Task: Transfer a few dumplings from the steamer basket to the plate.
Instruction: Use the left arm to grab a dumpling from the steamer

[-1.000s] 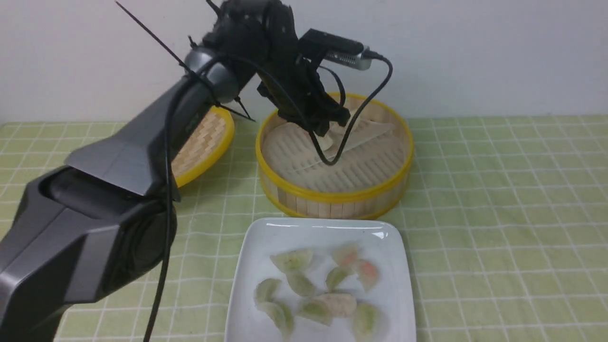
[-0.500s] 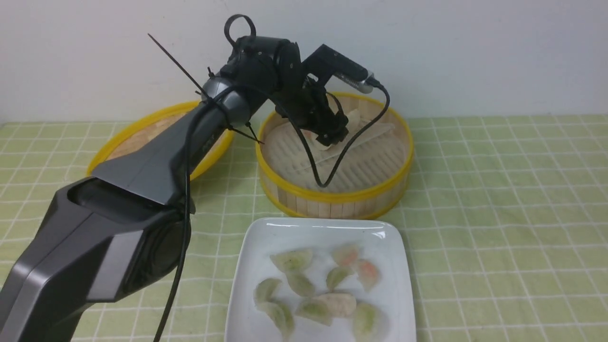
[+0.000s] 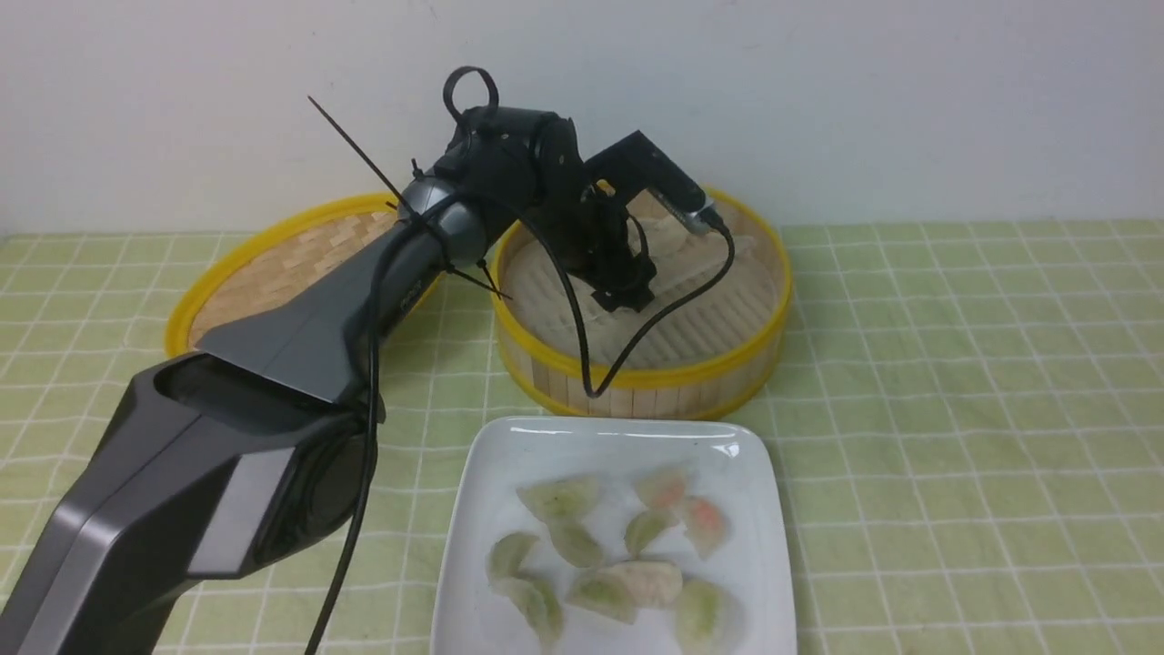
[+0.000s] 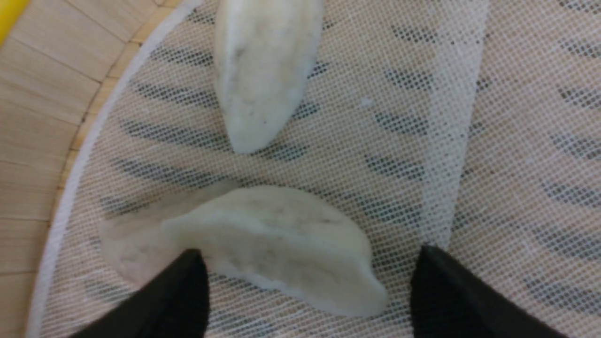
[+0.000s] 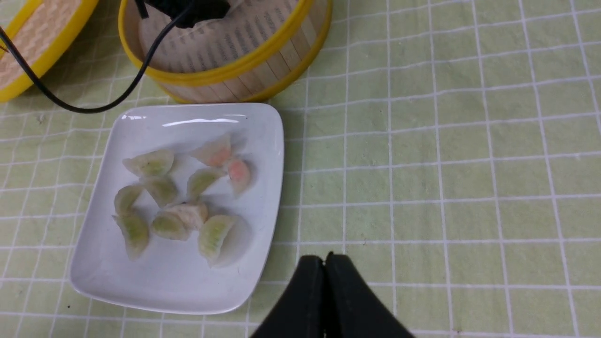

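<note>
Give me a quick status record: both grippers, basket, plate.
left gripper: open, low over a white dumpling, tips apart, not closed on it
right gripper: shut, empty, above the tablecloth beside the plate
steamer basket: that dumpling and a second white dumpling lie on its liner
plate: holds several green- and pink-tinted dumplings
lid: left of the basket, partly behind the left arm
</note>
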`<action>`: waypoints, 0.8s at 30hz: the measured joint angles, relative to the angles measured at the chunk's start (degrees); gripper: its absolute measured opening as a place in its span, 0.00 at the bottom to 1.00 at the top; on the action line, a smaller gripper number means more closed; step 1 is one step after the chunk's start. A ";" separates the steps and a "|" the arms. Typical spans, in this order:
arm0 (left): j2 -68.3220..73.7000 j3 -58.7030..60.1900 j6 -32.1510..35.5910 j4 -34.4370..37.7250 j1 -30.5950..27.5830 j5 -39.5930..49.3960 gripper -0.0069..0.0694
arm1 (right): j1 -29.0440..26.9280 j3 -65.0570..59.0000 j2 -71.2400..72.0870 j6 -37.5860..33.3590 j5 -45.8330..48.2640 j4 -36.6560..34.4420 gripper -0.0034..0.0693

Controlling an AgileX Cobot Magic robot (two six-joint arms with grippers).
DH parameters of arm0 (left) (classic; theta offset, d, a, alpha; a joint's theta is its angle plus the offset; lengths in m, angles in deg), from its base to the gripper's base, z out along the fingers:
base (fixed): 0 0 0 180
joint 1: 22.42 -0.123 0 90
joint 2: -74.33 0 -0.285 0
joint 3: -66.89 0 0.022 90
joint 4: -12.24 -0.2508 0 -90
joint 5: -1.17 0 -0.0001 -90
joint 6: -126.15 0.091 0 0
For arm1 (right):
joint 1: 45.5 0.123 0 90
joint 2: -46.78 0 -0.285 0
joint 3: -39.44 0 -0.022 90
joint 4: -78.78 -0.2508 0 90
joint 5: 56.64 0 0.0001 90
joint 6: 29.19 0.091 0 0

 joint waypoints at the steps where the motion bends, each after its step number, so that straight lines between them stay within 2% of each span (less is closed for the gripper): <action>1: 0.08 -0.12 0.31 0.12 0.00 0.90 0.60 | 0.00 0.00 0.00 0.00 0.00 -0.05 0.03; 2: 0.08 -0.25 0.27 -0.33 0.00 1.67 0.49 | 0.00 0.00 0.00 0.00 0.00 -0.10 0.03; 3: 0.08 -0.25 0.27 -0.33 0.00 1.77 0.47 | 0.00 0.00 0.00 0.00 0.00 -0.11 0.03; 4: 0.16 -0.78 -0.21 -0.36 0.00 2.98 0.30 | 0.00 0.00 0.00 0.00 0.00 -0.16 0.03; 5: 0.16 -1.15 -0.70 -0.69 0.05 4.14 0.21 | 0.00 0.00 0.00 -0.06 0.00 -0.16 0.03; 6: -0.12 -1.45 -1.52 -1.39 0.05 5.89 0.16 | 0.00 0.00 0.00 -0.33 0.00 -0.16 0.03; 8: -0.93 -2.21 -3.15 -2.73 -0.03 10.42 0.11 | 0.00 0.00 0.00 -0.91 0.00 -0.53 0.03; 14: -7.07 -6.54 -5.24 -3.83 -0.23 18.07 0.08 | 0.00 0.00 0.00 -2.07 0.00 -3.13 0.03; 24: -14.00 -8.09 -6.51 -3.94 -0.45 19.15 0.08 | 0.00 0.00 0.00 -4.06 0.00 -4.23 0.03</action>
